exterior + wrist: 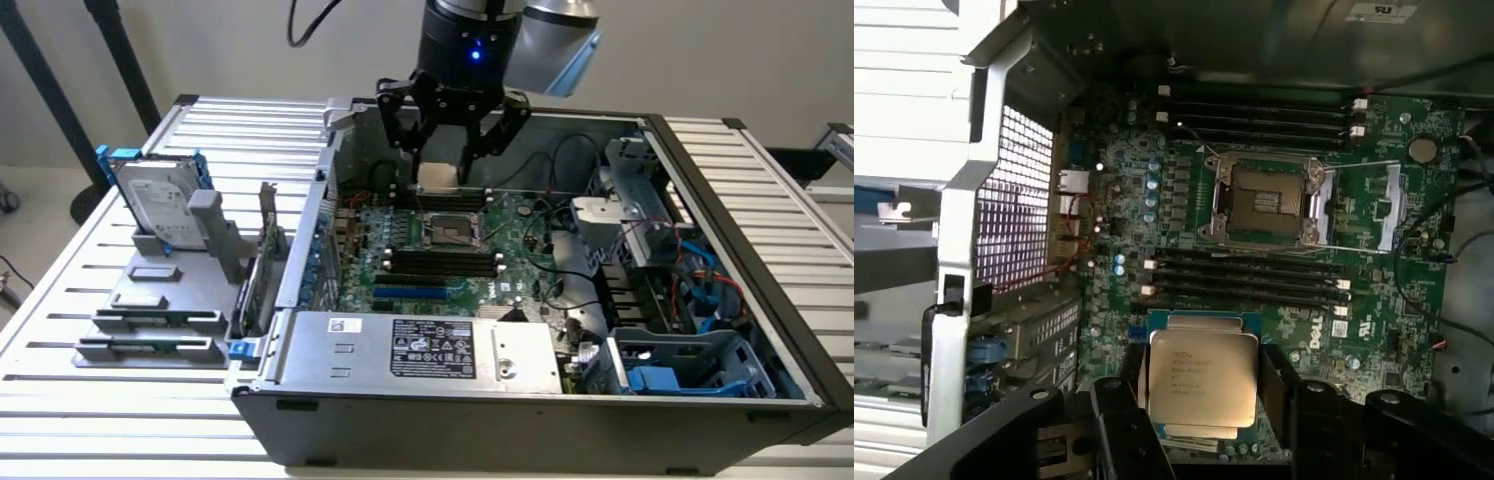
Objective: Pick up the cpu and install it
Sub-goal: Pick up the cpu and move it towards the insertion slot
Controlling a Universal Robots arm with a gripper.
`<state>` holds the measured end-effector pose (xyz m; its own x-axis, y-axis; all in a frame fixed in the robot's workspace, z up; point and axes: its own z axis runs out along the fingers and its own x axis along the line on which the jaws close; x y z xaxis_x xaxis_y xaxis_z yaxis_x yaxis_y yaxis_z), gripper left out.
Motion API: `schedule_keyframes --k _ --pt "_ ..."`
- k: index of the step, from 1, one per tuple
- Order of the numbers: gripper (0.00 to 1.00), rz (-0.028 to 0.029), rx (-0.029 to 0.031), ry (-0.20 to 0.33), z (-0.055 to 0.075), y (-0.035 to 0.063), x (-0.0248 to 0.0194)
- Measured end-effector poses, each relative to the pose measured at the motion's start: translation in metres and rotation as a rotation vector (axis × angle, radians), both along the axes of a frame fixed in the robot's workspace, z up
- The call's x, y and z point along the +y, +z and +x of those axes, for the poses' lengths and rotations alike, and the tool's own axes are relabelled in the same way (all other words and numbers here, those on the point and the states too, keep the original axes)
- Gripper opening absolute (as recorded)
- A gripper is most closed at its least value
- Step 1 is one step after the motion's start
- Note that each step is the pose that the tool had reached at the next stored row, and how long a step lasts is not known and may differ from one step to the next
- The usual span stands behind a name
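While fingers (pixel 1278 395) grip cpu (pixel 1203 378), board (pixel 1374 300) reads DELL

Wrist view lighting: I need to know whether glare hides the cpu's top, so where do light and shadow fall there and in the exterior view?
Wrist view: the cpu, held in the tool, carries a soft sheen, its print still visible; the vent grille glares brightly. Exterior view: even room light, with the case shaded inside.
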<state>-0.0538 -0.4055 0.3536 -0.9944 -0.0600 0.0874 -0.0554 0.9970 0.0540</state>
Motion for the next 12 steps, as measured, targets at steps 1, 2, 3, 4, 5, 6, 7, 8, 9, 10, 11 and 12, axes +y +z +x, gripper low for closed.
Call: schedule_keyframes --k 1,2,3,4,5,6,7,8,9,10,11,12 --pt "0.55 0.0 -0.0005 0.0 0.003 -0.0011 0.0016" --pt "0.55 -0.0001 -0.0012 0.0 0.006 -0.0022 0.0032" --pt "0.55 -0.0001 -0.0021 0.0 0.008 -0.0031 0.0052" --pt "0.55 -0.0002 -0.0031 0.0 0.01 -0.004 0.0077" --pt "0.55 -0.0005 -0.0043 0.0 0.012 -0.0049 0.0109" --pt "0.55 -0.0007 -0.0051 0.0 0.013 -0.0057 0.0148" --pt "0.55 -0.0012 -0.0059 0.0 0.015 -0.0064 0.019" --pt "0.55 -0.0012 -0.0064 0.0 0.016 -0.0073 0.0232" --pt "0.55 -0.0012 -0.0065 0.0 0.017 -0.0082 0.0277" --pt "0.55 -0.0012 -0.0065 0.0 0.018 -0.0092 0.0321" --pt "0.55 -0.0012 -0.0065 0.0 0.019 -0.0106 0.0364" --pt "0.55 -0.0012 -0.0065 0.0 0.019 -0.0122 0.0399"
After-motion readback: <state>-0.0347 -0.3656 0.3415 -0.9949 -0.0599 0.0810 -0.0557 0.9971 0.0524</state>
